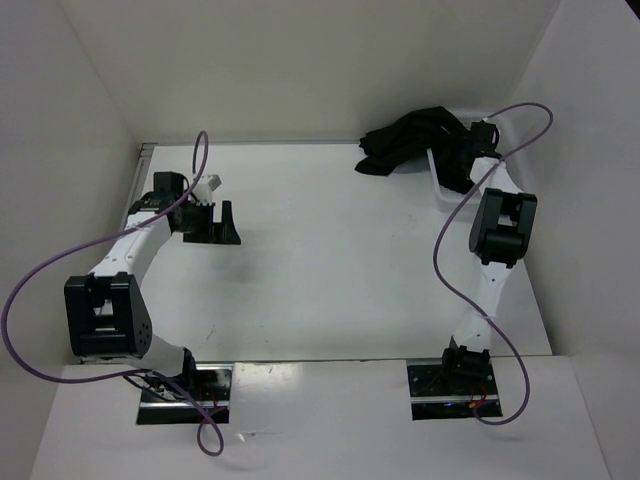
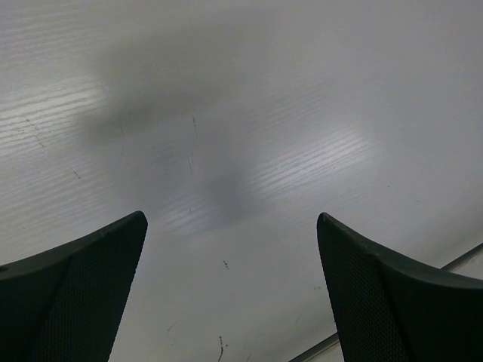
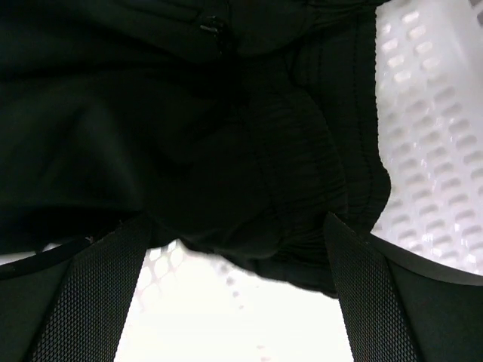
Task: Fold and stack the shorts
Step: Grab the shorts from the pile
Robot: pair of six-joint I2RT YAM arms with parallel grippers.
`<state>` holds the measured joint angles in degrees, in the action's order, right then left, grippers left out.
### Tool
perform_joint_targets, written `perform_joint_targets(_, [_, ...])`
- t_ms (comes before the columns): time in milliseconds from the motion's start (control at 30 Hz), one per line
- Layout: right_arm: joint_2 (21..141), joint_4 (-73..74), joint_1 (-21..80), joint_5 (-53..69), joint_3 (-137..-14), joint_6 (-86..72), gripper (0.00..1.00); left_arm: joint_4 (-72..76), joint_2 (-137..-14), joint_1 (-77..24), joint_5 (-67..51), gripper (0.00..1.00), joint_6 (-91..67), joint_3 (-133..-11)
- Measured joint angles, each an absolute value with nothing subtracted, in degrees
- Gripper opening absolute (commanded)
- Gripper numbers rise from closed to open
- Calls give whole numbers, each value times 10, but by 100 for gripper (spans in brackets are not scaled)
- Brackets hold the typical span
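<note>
The black shorts (image 1: 412,142) lie crumpled in a heap at the table's far right, draped over the white mesh basket (image 1: 438,182). In the right wrist view the shorts (image 3: 189,136) fill the upper frame with a gathered waistband, over the basket's mesh (image 3: 430,113). My right gripper (image 1: 468,145) is at the heap; its fingers are spread wide, with the fabric's edge just beyond the tips (image 3: 234,249), and nothing is held. My left gripper (image 1: 228,222) is open and empty above the bare white table (image 2: 241,151) at the far left.
White walls enclose the table on the left, back and right. A purple cable loops from each arm. A metal edge strip (image 2: 460,260) shows near the left gripper.
</note>
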<state>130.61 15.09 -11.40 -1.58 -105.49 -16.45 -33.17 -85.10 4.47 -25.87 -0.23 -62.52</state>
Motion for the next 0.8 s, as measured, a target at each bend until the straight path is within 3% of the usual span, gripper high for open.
perform_joint_targets(100, [1333, 161, -114, -26, -1092, -167, 97, -337, -852, 38, -258, 100, -2, -626])
perform_joint_targets(167, [1341, 167, -114, -32, -1104, -165, 79, -344, -852, 38, -259, 100, -2, -631])
perform_joint_targets(200, [1344, 169, -114, -36, -1108, -167, 67, -344, -852, 38, -259, 100, -2, -632])
perform_joint_targets(233, [1345, 171, -114, -39, -1110, -167, 38, -345, -852, 38, -260, 100, -2, -635])
perform_joint_targets(333, [1346, 182, -116, -41, -1120, -173, 2, -347, -853, 38, -260, 100, -2, -639])
perform_joint_targets(600, [1323, 199, -115, -41, -1133, -180, 0, -350, -853, 38, -261, 100, -2, -654])
perform_joint_targets(800, [1221, 214, -97, -69, -1149, -163, 0, -334, -853, 38, -273, 100, -2, -695])
